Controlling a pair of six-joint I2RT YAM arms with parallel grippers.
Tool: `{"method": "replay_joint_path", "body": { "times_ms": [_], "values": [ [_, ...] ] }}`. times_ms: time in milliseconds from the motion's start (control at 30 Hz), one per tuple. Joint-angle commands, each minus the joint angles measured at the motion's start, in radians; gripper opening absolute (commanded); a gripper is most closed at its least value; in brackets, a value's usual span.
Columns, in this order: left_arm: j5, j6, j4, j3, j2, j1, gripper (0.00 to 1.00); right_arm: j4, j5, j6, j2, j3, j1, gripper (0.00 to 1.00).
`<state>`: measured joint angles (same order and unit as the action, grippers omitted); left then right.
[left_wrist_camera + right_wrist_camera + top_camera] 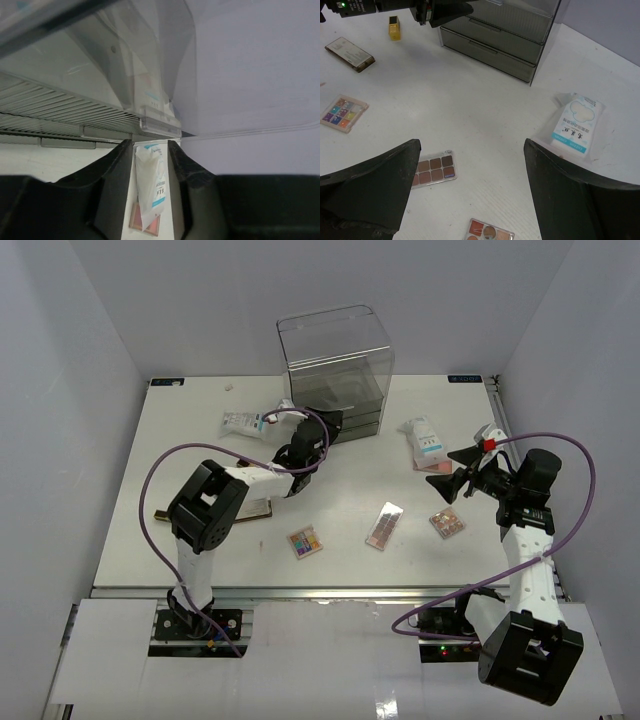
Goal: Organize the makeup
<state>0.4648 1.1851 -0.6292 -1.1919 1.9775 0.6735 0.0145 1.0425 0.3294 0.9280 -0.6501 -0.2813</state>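
Left gripper [150, 144]: jaws half-parted, empty, drawer box [100, 75] ahead. Right gripper [471, 145]: wide open, empty. Stowed: 0 visible; brown eyeshadow palette [434, 169], white-blue packet [575, 125] loose below.

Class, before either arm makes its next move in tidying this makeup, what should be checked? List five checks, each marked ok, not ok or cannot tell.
1. Right gripper open and empty: ok.
2. Left gripper clear of the drawer box: cannot tell; its fingertips sit right at the box front.
3. A drawer open to receive items: not ok; both drawers look shut.
4. Brown palette lying free near the right gripper: ok.
5. White-blue packet lying alone: not ok; it overlaps the pink pad.
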Motion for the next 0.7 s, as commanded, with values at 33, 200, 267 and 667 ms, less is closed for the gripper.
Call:
{"method": "replay_joint_path", "body": {
  "times_ms": [33,200,267,667],
  "values": [
    [0.011,0.053,-0.028,-0.024,0.004,-0.014,0.37,0.036,0.019,0.007,-0.016,0.009,-0.004,0.91],
    [0.010,0.047,-0.062,0.014,-0.015,-0.036,0.32,0.038,0.029,0.007,-0.017,0.010,-0.002,0.91],
    [0.000,0.046,-0.072,0.025,-0.024,-0.040,0.34,0.036,0.031,0.007,-0.017,0.011,-0.002,0.91],
    [-0.142,0.081,-0.219,0.111,-0.048,-0.040,0.37,0.038,0.031,0.005,-0.008,0.014,-0.004,0.91]
  ]
}}
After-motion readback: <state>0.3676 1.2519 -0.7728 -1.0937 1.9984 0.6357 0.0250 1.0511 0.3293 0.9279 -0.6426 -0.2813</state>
